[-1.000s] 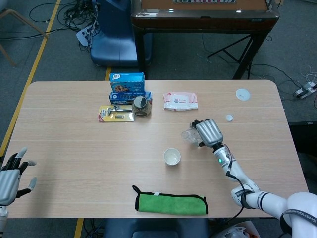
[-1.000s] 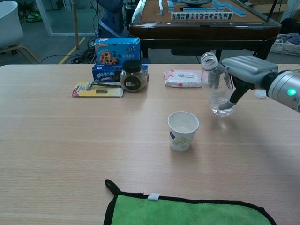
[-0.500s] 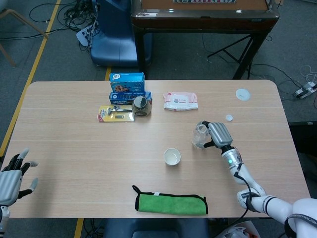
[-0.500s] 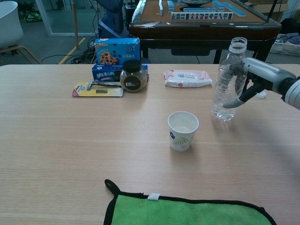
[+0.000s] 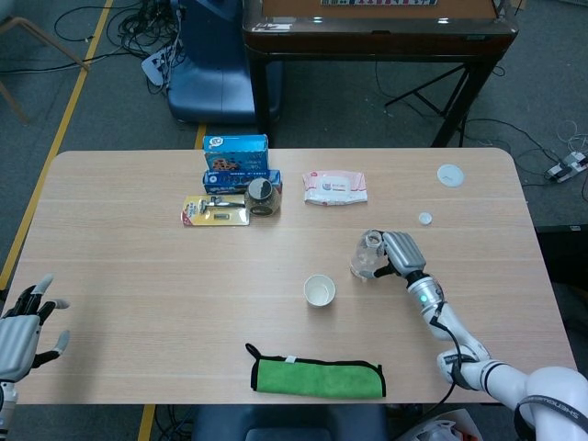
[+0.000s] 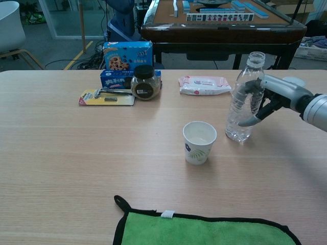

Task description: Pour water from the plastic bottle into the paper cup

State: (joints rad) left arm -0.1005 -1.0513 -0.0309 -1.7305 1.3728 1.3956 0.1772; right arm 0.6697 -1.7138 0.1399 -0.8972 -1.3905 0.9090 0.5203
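A clear plastic bottle (image 6: 244, 99) with no cap stands upright on the table, right of the white paper cup (image 6: 199, 142). My right hand (image 6: 271, 98) wraps around the bottle's middle from the right. In the head view the bottle (image 5: 367, 256) stands beside the cup (image 5: 319, 290) with the right hand (image 5: 401, 253) against it. My left hand (image 5: 20, 322) hovers with fingers spread at the table's near-left edge, holding nothing.
A green cloth (image 6: 204, 228) lies at the near edge in front of the cup. A blue cookie box (image 6: 127, 55), a dark-lidded jar (image 6: 145, 82), a razor pack (image 6: 106, 96) and a wipes packet (image 6: 204, 84) sit behind. The small bottle cap (image 5: 424, 219) and a round lid (image 5: 449, 175) lie far right.
The bottle went from tilted and lifted to upright, then came down onto the table right of the cup, with my right hand still around it. The left hand barely moved.
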